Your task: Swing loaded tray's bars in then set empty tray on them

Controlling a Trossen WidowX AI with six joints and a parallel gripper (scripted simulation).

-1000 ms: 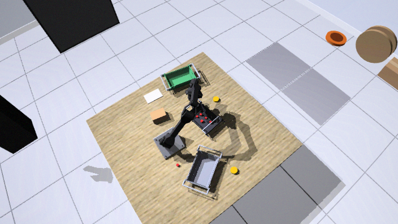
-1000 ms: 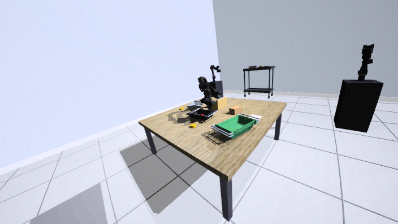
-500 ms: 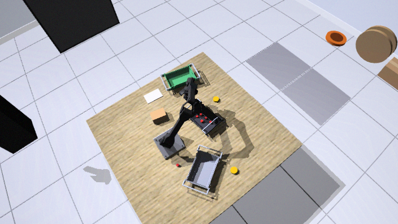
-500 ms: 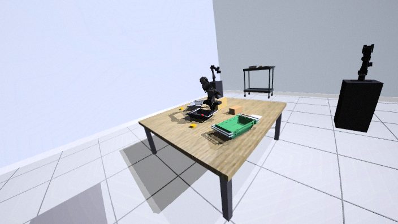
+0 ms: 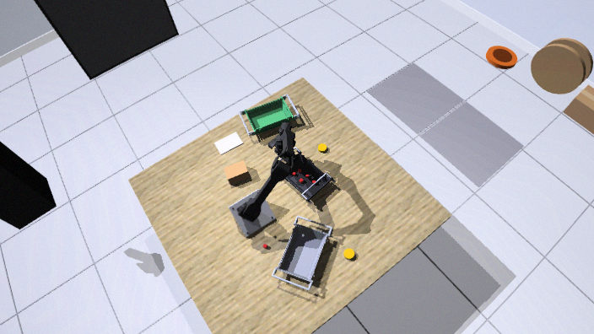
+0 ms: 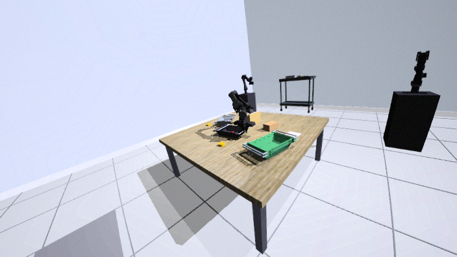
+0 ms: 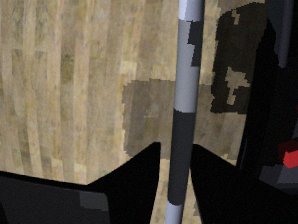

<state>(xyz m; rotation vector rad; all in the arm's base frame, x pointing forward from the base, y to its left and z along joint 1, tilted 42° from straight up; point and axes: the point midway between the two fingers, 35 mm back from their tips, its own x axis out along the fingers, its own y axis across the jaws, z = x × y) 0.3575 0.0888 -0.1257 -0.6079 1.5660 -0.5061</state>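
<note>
The black loaded tray (image 5: 321,189) (image 6: 224,133) holds several red blocks (image 5: 301,180) (image 7: 291,158). One wire bar (image 5: 315,186) lies across its top near one end. The other bar (image 7: 186,90) stands outside the opposite end, mostly hidden by the arm in the top view. My gripper (image 7: 174,149) is down at this outer bar, its fingers slightly apart on either side of it. A narrow gap shows on the left, so it is open, not clamped. The empty grey tray (image 5: 308,253) (image 6: 225,119) stands apart on the table, its bars swung out.
An empty green tray (image 5: 270,115) (image 6: 272,150) with outward bars stands beyond the arm. An orange box (image 5: 237,173) (image 6: 271,126), a white sheet (image 5: 229,143) and yellow discs (image 5: 322,148) (image 5: 349,254) lie around. A loose red block (image 5: 265,246) lies near the arm's base.
</note>
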